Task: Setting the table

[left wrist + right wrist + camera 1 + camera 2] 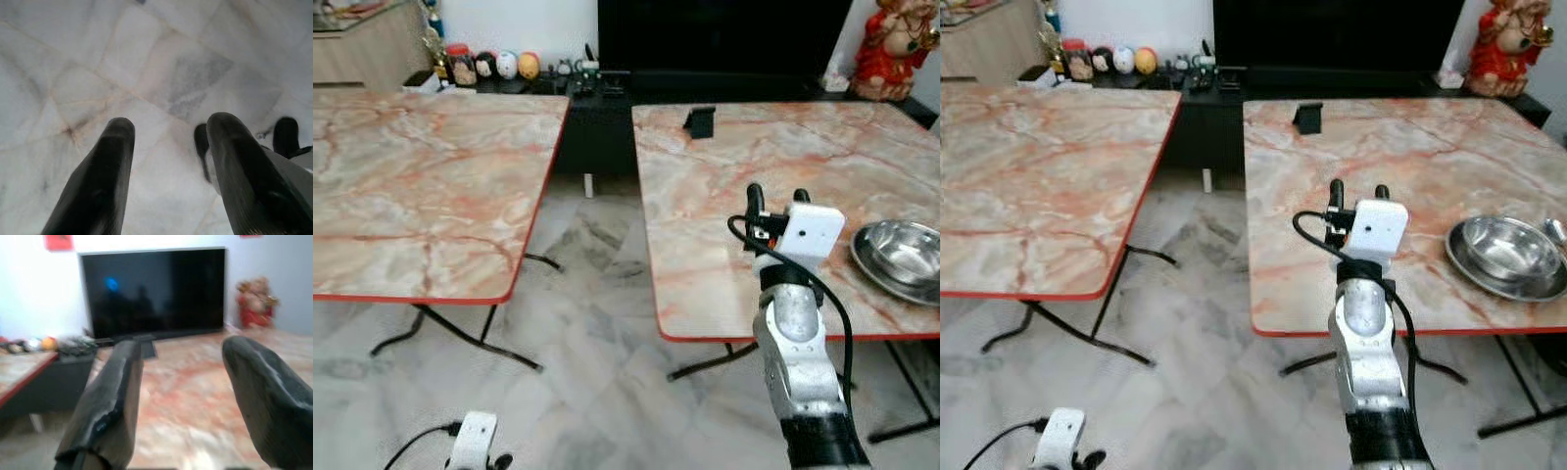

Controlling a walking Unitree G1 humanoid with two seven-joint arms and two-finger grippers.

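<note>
Right gripper is up over the right table, fingers spread wide, nothing held, steel bowl to its right. Left gripper hangs low, fingers apart; its wrist camera catches the floor.

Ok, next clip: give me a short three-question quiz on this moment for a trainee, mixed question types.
1. True or false: the steel bowl sits on the left table.
2. Multiple choice: the right gripper is (A) shut on the bowl, (B) open and raised over the right table, (C) hanging by the floor.
3. Fill in: the left gripper hangs low, open, over the marble ____.

Key
1. False: it sits on the right table, near its front edge.
2. B
3. floor
</note>
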